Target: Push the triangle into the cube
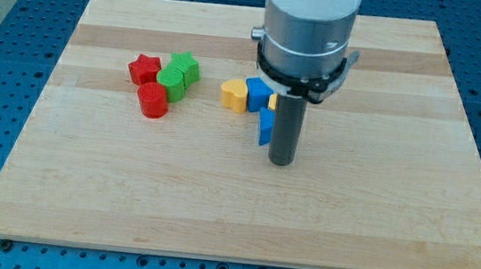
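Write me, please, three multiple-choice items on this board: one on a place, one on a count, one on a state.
1. Where is my tip?
A. Just right of the blue triangle
B. Beside the red star
C. At the board's bottom edge

2. How many red blocks show?
A. One
B. Two
C. Four

3. The yellow heart and blue cube are:
A. Touching
B. Far apart
C. Stacked

Answers: 1 A, the rod's end stands beside the triangle; 2 B, the star and a red cylinder; 3 A, no gap shows between them.
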Controlling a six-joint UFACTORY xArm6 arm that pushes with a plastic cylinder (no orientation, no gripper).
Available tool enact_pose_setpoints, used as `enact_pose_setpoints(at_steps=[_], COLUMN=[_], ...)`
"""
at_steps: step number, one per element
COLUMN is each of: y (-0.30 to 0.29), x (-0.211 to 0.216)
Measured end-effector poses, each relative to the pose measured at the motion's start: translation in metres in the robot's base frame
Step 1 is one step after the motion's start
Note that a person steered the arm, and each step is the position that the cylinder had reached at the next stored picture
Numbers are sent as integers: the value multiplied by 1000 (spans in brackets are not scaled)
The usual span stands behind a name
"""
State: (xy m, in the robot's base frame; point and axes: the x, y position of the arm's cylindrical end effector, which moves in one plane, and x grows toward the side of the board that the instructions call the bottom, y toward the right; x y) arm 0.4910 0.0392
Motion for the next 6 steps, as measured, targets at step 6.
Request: enact_pose_setpoints(at_steps=[6], y=[-8], x=[-34])
